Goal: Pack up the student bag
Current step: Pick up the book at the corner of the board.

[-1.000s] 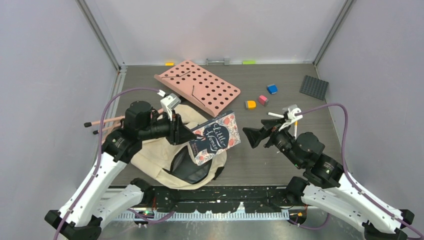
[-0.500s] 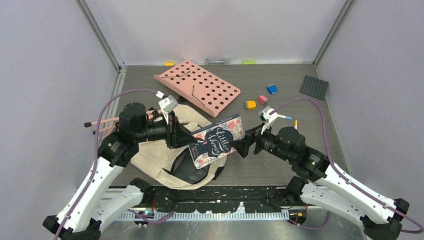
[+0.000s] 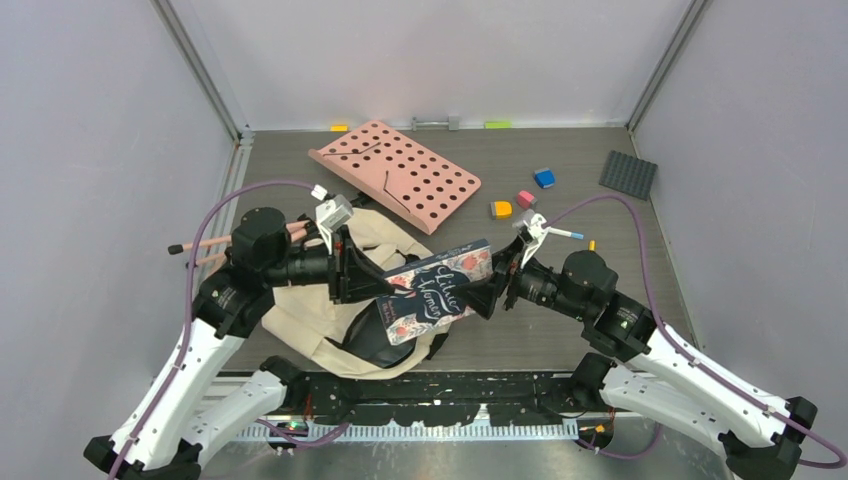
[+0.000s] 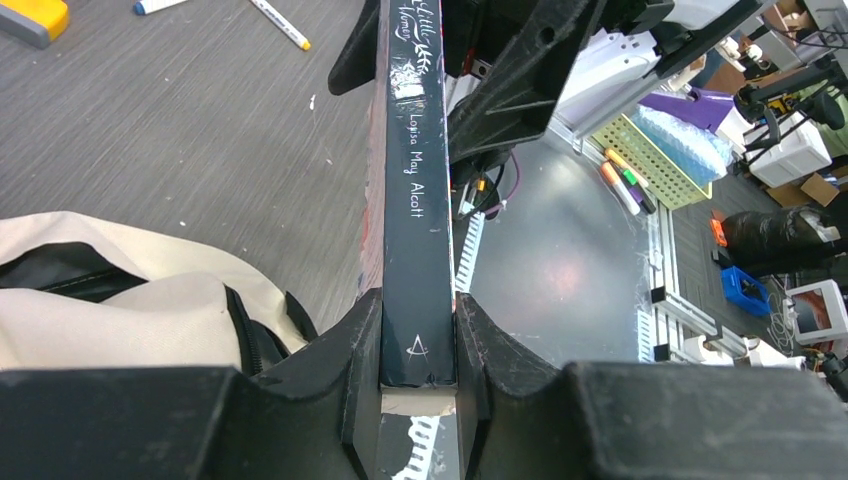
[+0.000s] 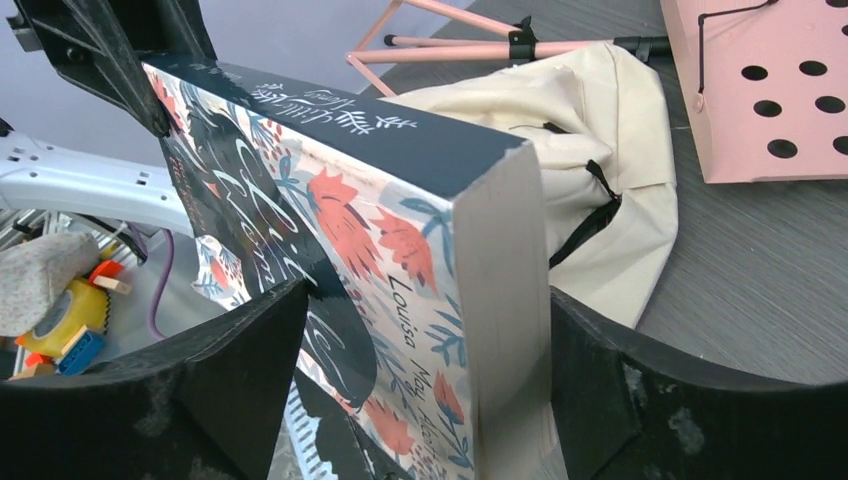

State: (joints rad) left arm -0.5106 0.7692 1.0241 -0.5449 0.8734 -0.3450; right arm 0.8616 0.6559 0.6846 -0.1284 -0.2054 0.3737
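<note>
The student bag (image 3: 305,312), cream fabric with a black open mouth, lies on the table at the front left; it also shows in the left wrist view (image 4: 120,310) and the right wrist view (image 5: 600,130). A dark floral book, "Little Women" (image 3: 436,289), hangs tilted above the bag's right side. My left gripper (image 3: 372,286) is shut on the book's spine end (image 4: 412,180). My right gripper (image 3: 484,297) is open, its jaws on either side of the book's other end (image 5: 380,230), with a gap on the cover side.
A pink perforated board (image 3: 395,172) lies behind the bag. Orange (image 3: 501,209), pink (image 3: 526,199) and blue (image 3: 544,178) blocks and a dark grey plate (image 3: 628,174) sit at the back right. Pink frame legs lie at the left, a marker (image 3: 565,233) by the right wrist.
My right gripper has moved left to the book and now has its open jaws around its end. The left gripper has raised and tilted the book over the bag.
</note>
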